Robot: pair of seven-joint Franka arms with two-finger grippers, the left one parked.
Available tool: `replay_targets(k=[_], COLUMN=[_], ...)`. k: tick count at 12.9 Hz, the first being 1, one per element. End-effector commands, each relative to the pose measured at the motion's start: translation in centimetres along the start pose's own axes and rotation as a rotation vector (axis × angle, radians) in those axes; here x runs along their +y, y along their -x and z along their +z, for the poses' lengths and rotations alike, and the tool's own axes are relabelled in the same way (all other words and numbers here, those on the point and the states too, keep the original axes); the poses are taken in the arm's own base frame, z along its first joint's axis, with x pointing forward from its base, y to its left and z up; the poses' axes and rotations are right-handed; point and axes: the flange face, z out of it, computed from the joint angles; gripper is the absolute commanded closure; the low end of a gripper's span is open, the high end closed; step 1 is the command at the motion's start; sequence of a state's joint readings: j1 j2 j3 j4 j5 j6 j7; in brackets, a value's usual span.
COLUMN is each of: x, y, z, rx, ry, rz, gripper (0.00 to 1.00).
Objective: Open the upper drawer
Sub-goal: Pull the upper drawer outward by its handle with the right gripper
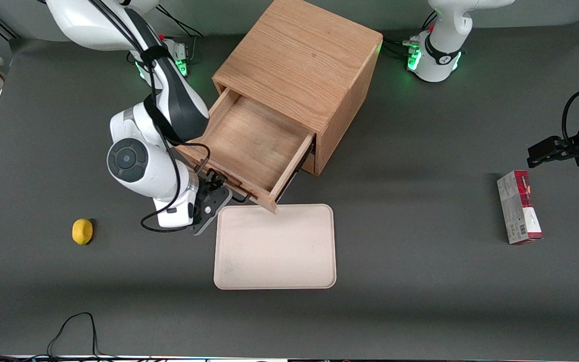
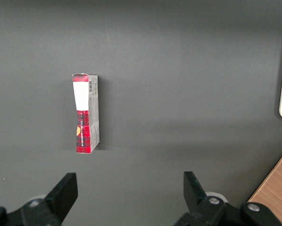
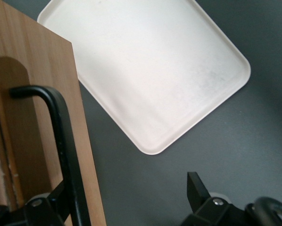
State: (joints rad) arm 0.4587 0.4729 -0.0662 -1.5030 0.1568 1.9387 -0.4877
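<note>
**Upper drawer pulled well out, hand at the handle**

From the front, the upper drawer stands well out of the wooden cabinet, its shallow light-wood inside on show and nothing visible in it. Its front edge reaches the rim of the pale tray lying on the counter. The hand sits right at the drawer front, well above the counter beside the tray. A lemon lies toward the working arm's end, a red box toward the parked arm's end.

The parked arm's wrist camera shows that red box on the grey counter, with the tray's edge and a wooden corner at the right.

The working wrist camera settles it: the dark bar handle runs between the spread fingers, which stand apart, not clamped on it. The pull looks not quite done; the next move calls for drawing the drawer further out without nudging the tray.
</note>
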Motion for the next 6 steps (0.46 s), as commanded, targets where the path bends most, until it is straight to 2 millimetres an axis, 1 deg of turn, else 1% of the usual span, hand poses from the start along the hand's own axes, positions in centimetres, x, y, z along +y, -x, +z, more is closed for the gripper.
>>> replay_targets(k=[1,4,6], x=[1.8,4.2,4.6], y=[-0.6,-0.1,-0.2], z=[0.0,0.0,0.2], rx=[0.002,0.008,0.009], ry=[-0.005,0.001,0.002], rz=[0.000,0.031,0.035], gripper=[0.00,0.00,0.00])
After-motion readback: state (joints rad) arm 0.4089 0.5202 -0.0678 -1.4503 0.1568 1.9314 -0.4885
